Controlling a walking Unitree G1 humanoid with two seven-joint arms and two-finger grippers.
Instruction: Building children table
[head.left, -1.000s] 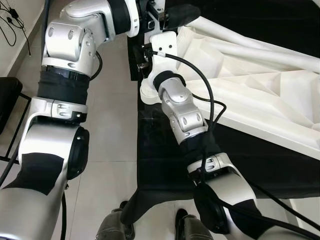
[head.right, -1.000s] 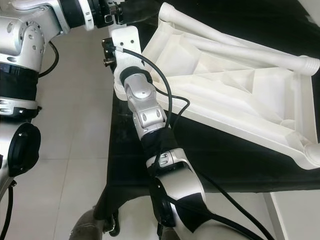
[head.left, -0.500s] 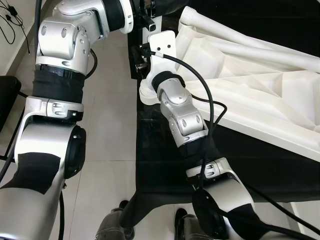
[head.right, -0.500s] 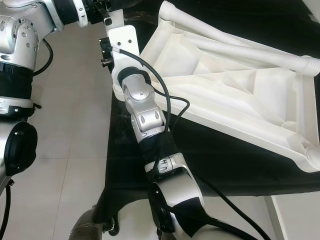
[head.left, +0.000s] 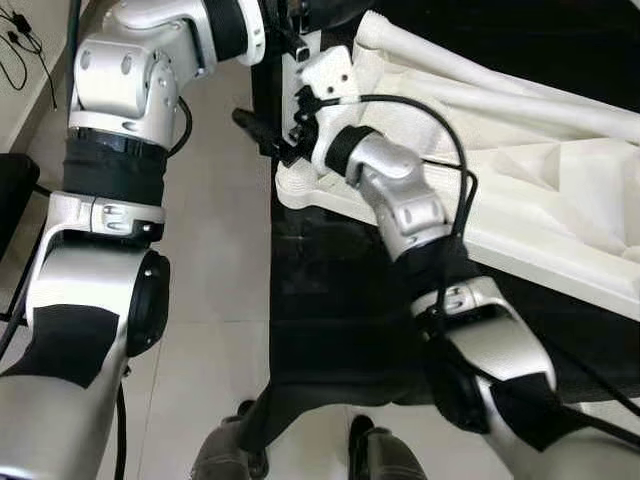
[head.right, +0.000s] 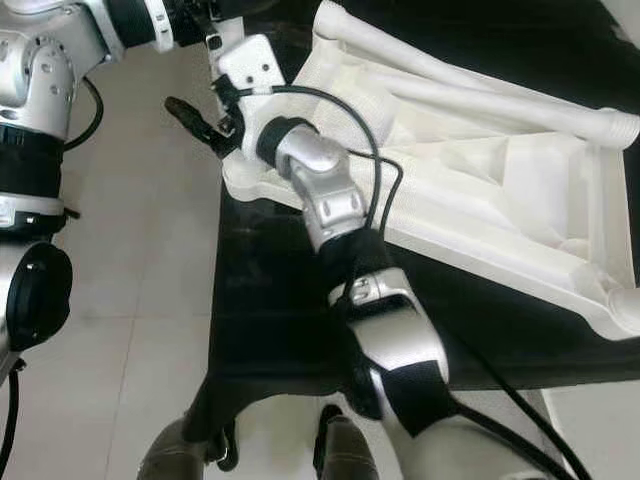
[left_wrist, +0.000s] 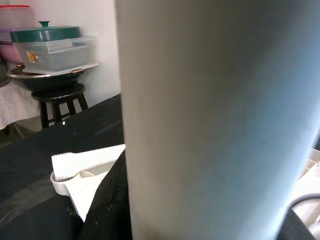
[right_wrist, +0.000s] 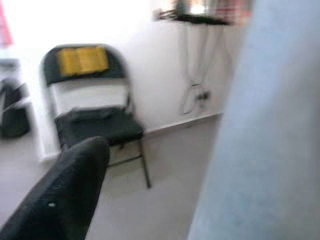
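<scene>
The white children's table lies upside down on a black cloth. Long white tubes run along its far side. My right gripper is at the table's near left corner socket. Its black fingers point left over the floor, open, with the upright white table leg between them. In the right wrist view one finger shows beside a blurred white surface. At the top edge, my left gripper is shut on a thick white table leg, which stands upright close to its camera.
Pale tiled floor lies left of the cloth-covered surface. A black chair stands at the far left, cables beyond it. My feet are at the cloth's near edge. A stool with lidded containers and a folding chair stand farther off.
My right forearm has swung to the right and its wrist has turned, so the fingers now stick out left over the floor. The left arm has barely moved.
</scene>
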